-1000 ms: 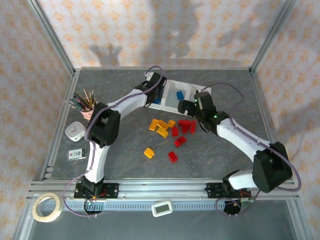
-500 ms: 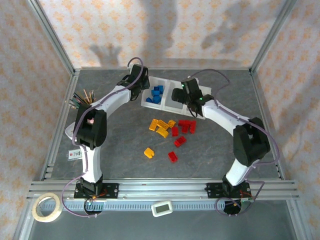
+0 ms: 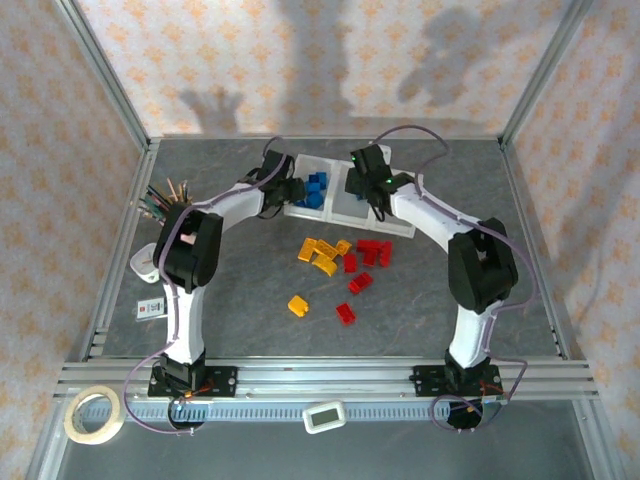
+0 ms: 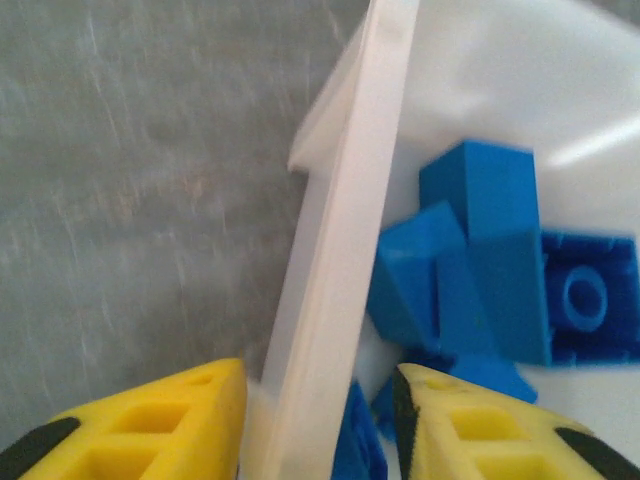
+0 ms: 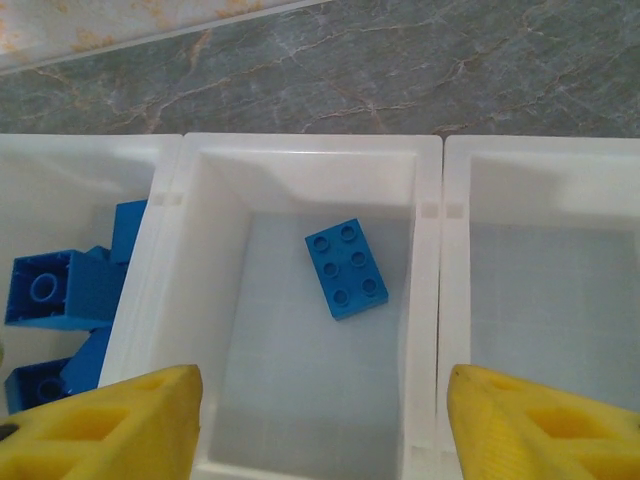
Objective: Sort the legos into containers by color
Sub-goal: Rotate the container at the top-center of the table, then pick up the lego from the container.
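Note:
The white three-compartment tray (image 3: 398, 226) sits at the back of the table. Several blue bricks (image 3: 315, 188) lie in its left compartment (image 4: 480, 260), and one flat blue brick (image 5: 346, 267) lies in the middle one. My left gripper (image 3: 290, 192) is open, and its yellow fingers (image 4: 150, 420) straddle the tray's left wall (image 4: 340, 230). My right gripper (image 5: 320, 400) hovers open and empty above the middle compartment (image 3: 362, 190). Yellow-orange bricks (image 3: 322, 252) and red bricks (image 3: 372, 250) lie loose on the table in front of the tray.
A pink cup of pencils (image 3: 165, 205) stands at the left, with a small white tub (image 3: 148, 263) and a card (image 3: 150, 308) below it. A tape roll (image 3: 93, 413) and a white device (image 3: 323, 416) lie by the front rail.
My left gripper swung away to the tray's back-left corner and came back down onto its left wall. My right gripper moved left and back, from the middle compartment's front edge to over the middle compartment.

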Robot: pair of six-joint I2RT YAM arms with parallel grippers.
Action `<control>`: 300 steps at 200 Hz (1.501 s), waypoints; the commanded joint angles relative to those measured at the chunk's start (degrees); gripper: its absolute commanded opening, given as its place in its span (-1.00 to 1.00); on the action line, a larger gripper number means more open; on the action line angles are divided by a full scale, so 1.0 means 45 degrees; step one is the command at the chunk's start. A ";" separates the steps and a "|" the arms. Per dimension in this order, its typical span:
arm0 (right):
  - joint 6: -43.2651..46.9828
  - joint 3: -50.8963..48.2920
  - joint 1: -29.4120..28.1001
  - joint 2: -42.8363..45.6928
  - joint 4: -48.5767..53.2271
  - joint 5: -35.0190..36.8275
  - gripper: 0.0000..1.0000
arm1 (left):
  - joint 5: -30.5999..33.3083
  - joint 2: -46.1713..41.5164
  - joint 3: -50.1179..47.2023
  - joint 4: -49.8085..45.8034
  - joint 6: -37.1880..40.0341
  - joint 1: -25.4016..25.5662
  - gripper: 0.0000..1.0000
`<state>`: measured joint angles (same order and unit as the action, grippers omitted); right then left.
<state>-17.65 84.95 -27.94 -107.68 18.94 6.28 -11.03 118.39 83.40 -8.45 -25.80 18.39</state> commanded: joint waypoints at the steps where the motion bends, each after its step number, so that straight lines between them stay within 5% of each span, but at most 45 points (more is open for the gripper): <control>1: 0.0139 0.0764 0.0055 -0.0715 0.0899 0.0636 0.25 | -0.1394 -0.1179 -0.1135 0.0862 -0.0691 0.0271 -0.23; 79: 0.0123 0.2862 0.0505 -0.2917 0.2161 0.1173 -0.12 | -0.0110 -0.2565 -0.2400 0.0847 -0.1291 0.1313 -0.22; 300: -0.0157 0.5283 0.1184 -0.6090 0.3001 0.0564 -0.34 | 0.1004 -0.3557 -0.2594 0.0256 -0.1410 0.1362 -0.27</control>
<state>-17.19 107.79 -23.03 -132.81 30.39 9.08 -8.45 104.97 71.90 -6.22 -31.66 24.64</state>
